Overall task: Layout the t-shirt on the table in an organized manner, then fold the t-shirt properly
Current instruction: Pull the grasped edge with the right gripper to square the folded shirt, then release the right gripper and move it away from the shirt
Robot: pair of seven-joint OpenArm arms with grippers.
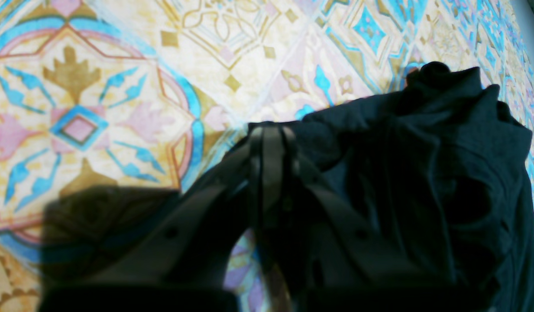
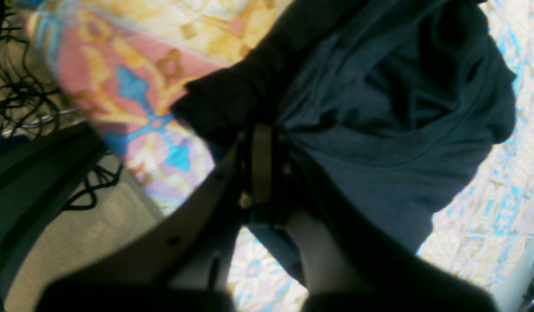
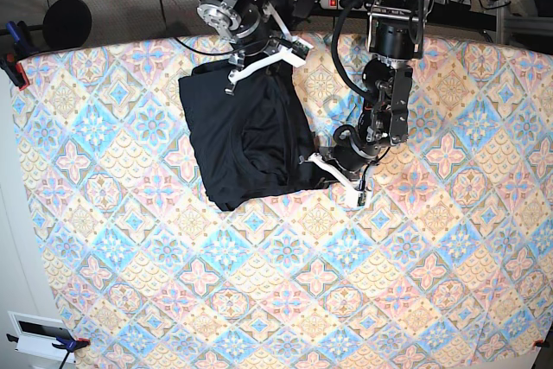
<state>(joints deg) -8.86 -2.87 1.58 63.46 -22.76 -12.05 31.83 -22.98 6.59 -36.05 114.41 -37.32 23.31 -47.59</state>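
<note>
- One t-shirt [image 3: 246, 140], two arms, one tiled surface [image 3: 285, 283] under it all.
- Left arm's jaws [image 3: 321, 166] sit at the shirt's lower right edge in the base view, squeezed together on a pinch of the black fabric.
- Right arm's jaws [image 3: 238, 65] are at the shirt's top edge, upper middle of the frame, also clamped tight on the cloth.
- Cables [image 2: 15, 99] trail on the floor past the surface's edge, left side of the right wrist view.
- The shirt's plain black, bunched into a lumpy, roughly rectangular heap with loads of creases, upper-centre of the surface.
</note>
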